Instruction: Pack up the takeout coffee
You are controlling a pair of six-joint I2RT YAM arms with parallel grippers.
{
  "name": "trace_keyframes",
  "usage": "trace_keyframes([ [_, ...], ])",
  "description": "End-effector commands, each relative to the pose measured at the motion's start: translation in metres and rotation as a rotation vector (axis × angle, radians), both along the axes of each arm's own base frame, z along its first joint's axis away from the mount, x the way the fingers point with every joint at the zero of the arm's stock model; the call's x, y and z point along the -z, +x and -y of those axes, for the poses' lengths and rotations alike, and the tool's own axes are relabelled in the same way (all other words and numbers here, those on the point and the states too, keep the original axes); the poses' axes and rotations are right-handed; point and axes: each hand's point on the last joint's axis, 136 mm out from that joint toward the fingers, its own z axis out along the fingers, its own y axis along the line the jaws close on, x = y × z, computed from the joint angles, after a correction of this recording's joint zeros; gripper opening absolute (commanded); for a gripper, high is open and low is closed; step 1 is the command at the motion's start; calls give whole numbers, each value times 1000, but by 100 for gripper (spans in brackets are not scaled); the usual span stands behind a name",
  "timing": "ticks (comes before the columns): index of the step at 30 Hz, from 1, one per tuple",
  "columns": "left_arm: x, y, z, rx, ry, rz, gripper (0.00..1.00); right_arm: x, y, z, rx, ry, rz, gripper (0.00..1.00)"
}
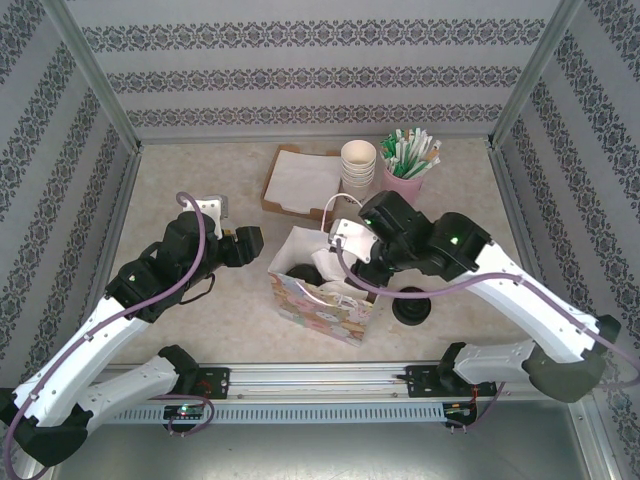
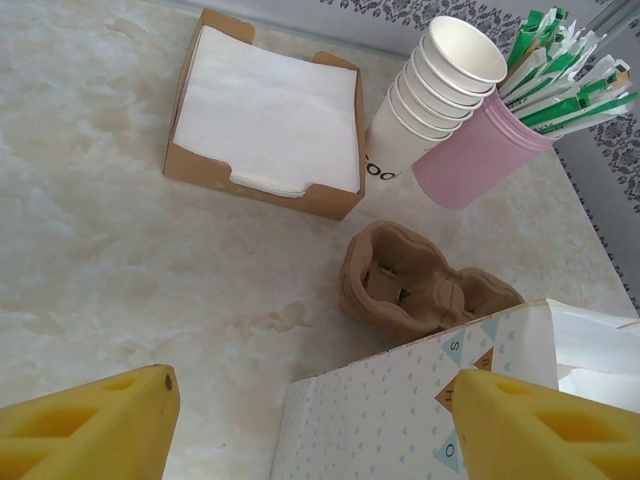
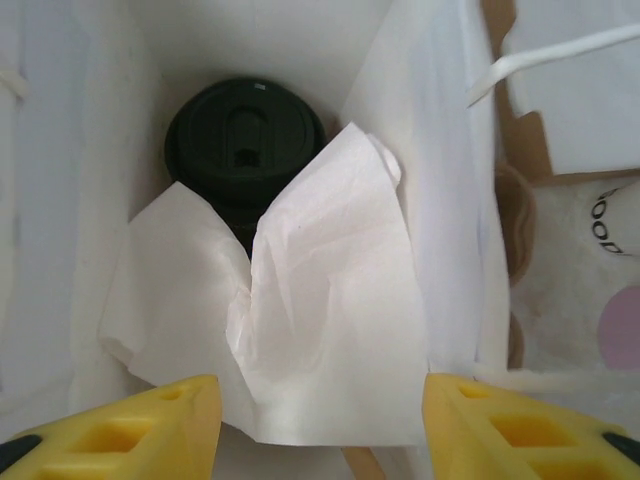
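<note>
The takeout coffee [image 3: 245,130] stands upright deep inside the white-lined gift bag [image 1: 322,305], its black dome lid facing up. A white napkin [image 3: 320,320] lies crumpled in the bag in front of the cup and covers its lower side. My right gripper [image 3: 320,425] hangs over the bag's mouth, open, and its yellow fingers [image 3: 130,425] stand to either side of the napkin without pinching it. My left gripper [image 2: 315,430] is open at the bag's left side, clear of the bag's dotted wall [image 2: 400,410].
A brown cardboard cup carrier [image 2: 410,280] sits behind the bag. Farther back are a napkin box [image 2: 265,115], a stack of cream paper cups [image 2: 440,90] and a pink cup of green-and-white sticks [image 2: 480,150]. A pile of black lids [image 1: 412,310] lies right of the bag.
</note>
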Motion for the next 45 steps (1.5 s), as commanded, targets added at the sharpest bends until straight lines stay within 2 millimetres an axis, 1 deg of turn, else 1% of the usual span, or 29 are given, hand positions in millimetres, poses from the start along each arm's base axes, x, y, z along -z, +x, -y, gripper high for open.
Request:
trace_keyframes([
  [1, -8, -2, -6, -4, 36, 26, 77, -34, 4, 7, 43, 98, 101, 56],
  [4, -17, -2, -9, 1, 56, 63, 89, -64, 10, 9, 68, 229, 228, 59],
  [7, -29, 0, -17, -26, 75, 118, 99, -101, 22, 20, 151, 382, 413, 69],
  [8, -33, 1, -21, -40, 83, 144, 100, -116, 24, 26, 182, 439, 481, 72],
  [10, -40, 3, -27, -61, 107, 197, 100, -133, 29, 41, 251, 528, 604, 83],
  [12, -44, 9, -40, -131, 138, 246, 100, -149, 35, 62, 357, 628, 735, 92],
  [14, -46, 15, -50, -182, 176, 298, 100, -154, 38, 78, 431, 677, 800, 96],
  [16, -44, 21, -61, -248, 230, 346, 100, -149, 45, 94, 516, 682, 848, 98],
  [19, -39, 30, -86, -412, 294, 398, 100, -134, 62, 124, 697, 675, 874, 98],
  [22, -33, 36, -104, -525, 333, 421, 100, -107, 81, 152, 848, 671, 850, 98],
  [25, -20, 42, -123, -611, 370, 399, 100, -73, 102, 195, 1093, 699, 788, 98],
  [27, -6, 46, -137, -663, 375, 373, 100, -43, 113, 224, 1239, 717, 740, 98],
  [30, 16, 58, -143, -632, 383, 352, 100, -2, 128, 243, 1299, 701, 704, 98],
  [32, 32, 63, -153, -662, 406, 336, 100, 22, 136, 251, 1315, 651, 714, 98],
  [34, 49, 66, -161, -693, 432, 326, 100, 44, 144, 259, 1335, 574, 731, 98],
  [35, 57, 68, -166, -712, 433, 327, 100, 58, 148, 261, 1337, 532, 720, 98],
  [37, 72, 69, -173, -742, 446, 321, 100, 79, 157, 261, 1334, 487, 695, 98],
  [39, 86, 72, -178, -740, 487, 312, 100, 101, 164, 256, 1306, 464, 651, 98],
  [41, 97, 73, -181, -730, 546, 290, 100, 114, 170, 248, 1254, 453, 624, 98],
  [42, 105, 74, -183, -731, 572, 270, 100, 113, 173, 246, 1243, 467, 628, 98],
  [43, 113, 75, -184, -728, 593, 249, 100, 124, 171, 246, 1246, 460, 614, 98],
  [45, 128, 76, -185, -716, 618, 225, 100, 130, 175, 246, 1246, 461, 612, 98],
])
